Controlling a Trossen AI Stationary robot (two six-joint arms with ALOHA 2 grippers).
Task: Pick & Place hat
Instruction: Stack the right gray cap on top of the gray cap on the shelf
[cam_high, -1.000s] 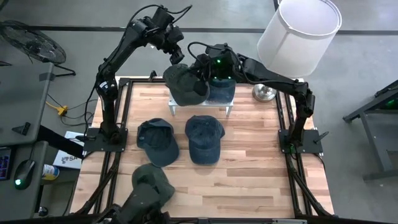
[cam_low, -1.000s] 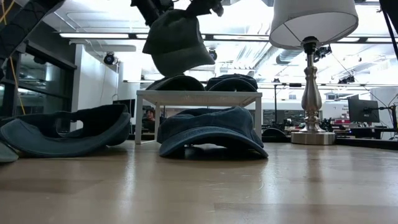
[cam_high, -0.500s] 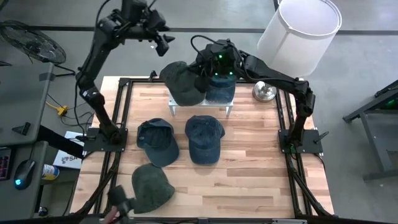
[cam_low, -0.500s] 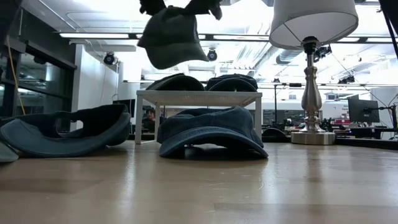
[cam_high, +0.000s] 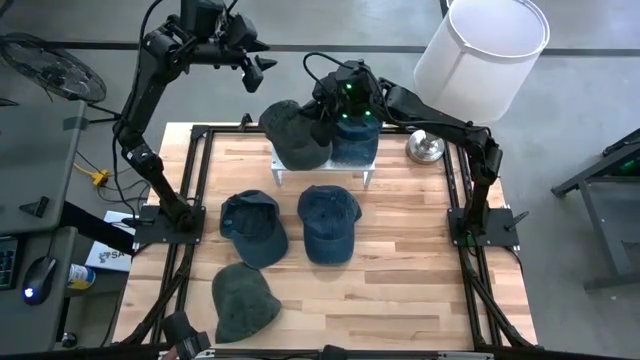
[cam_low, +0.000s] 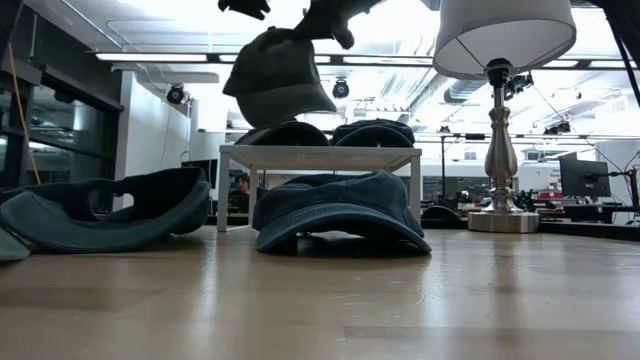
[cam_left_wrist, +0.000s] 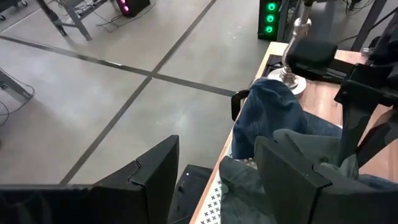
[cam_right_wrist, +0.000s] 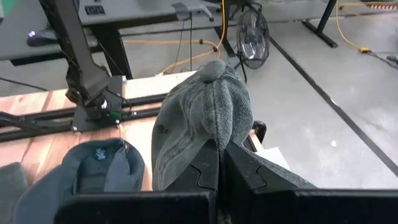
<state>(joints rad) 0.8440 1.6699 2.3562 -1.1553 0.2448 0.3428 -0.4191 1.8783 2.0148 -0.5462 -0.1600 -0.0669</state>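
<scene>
the right gripper, fingers pinched tight on a grey-green hat, holds it above the white rack while the left gripper hangs open and empty beyond the table edge.

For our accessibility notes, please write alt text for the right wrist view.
The right tool is shut on a grey-green hat, pinching its fabric above the wooden table. A blue hat lies below, and a fan stands on the floor beyond.

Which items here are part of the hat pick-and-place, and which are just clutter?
In play:
- grey-green hat, pinched by right gripper
- white stand with hats on it
- left gripper, open, empty
- three hats on table

Bystanders:
- lamp
- fan
</scene>
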